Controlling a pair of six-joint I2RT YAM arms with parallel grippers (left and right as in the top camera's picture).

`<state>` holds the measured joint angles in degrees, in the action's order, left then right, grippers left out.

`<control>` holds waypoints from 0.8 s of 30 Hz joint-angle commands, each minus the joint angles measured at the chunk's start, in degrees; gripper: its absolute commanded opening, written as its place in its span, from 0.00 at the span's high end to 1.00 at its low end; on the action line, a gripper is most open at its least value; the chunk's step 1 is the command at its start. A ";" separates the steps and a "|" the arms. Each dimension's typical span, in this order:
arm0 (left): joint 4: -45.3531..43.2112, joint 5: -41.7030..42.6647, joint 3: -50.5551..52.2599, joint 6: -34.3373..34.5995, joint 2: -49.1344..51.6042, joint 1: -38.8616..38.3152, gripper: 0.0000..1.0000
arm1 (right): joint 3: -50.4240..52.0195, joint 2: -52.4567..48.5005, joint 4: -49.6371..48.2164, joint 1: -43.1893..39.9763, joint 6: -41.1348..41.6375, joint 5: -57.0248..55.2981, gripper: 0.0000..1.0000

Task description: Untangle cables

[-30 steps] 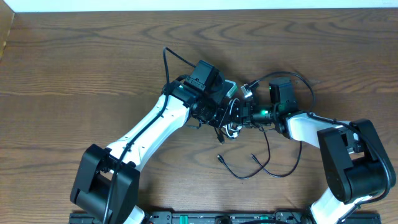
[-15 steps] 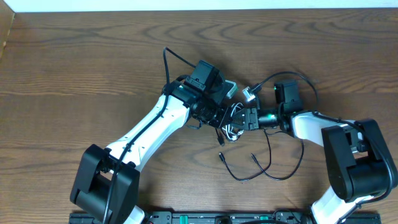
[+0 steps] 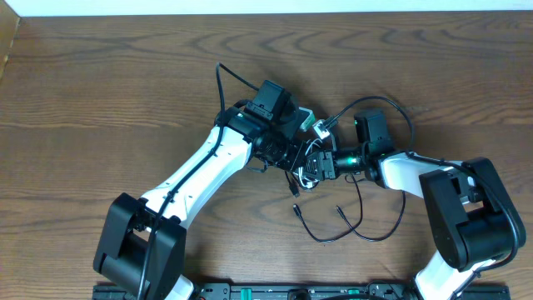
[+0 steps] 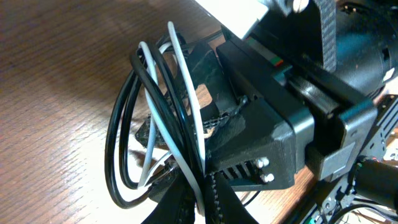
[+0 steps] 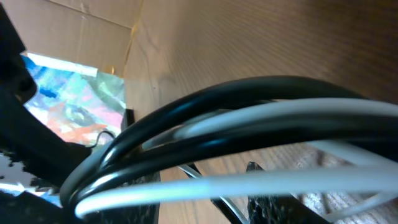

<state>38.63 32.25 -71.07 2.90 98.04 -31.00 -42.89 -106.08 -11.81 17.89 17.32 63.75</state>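
Observation:
A tangle of black cables and a white cable (image 3: 310, 172) lies at the table's middle, between my two grippers. My left gripper (image 3: 301, 160) reaches it from the left. In the left wrist view its jaws (image 4: 204, 200) are shut on the white cable (image 4: 186, 106), with black loops (image 4: 118, 155) hanging beside them. My right gripper (image 3: 324, 162) comes in from the right. In the right wrist view its fingers (image 5: 205, 199) stand apart, with black and white strands (image 5: 249, 106) crossing close in front. My right wrist camera sticks up above the tangle.
Loose black cable loops (image 3: 401, 110) (image 3: 223, 79) lie on the wood in front (image 3: 358, 223). The right wrist's black housing (image 4: 267, 143) crowds the left gripper. The table's far edge (image 3: 266, 12) meets a white wall.
My right gripper drew back to the right, then came in left again toward the tangle. Its wrist camera shifted left with it. The left gripper held its place.

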 commanded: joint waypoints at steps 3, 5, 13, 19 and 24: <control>-1.01 1.20 -0.02 -0.72 0.68 -0.83 0.89 | -0.44 -1.20 -5.42 3.91 -1.75 4.66 0.58; -1.01 1.18 -0.02 -0.72 0.68 -0.85 0.89 | -0.44 -2.34 -8.79 4.76 -1.79 6.19 0.57; -1.01 1.18 -0.02 -0.72 0.68 -0.83 0.89 | -0.44 -10.40 -19.71 9.18 -1.95 10.32 0.57; -0.79 1.18 -0.02 -0.74 0.68 -0.83 0.89 | -0.44 -12.70 -22.73 9.14 -1.90 8.66 0.97; -0.39 1.16 -0.02 -0.74 0.68 -0.83 0.89 | -0.44 -12.70 -22.71 7.02 -1.27 10.47 0.99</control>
<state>38.50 31.73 -70.83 2.92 98.06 -31.57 -42.81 -118.67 -34.41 25.78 16.67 70.48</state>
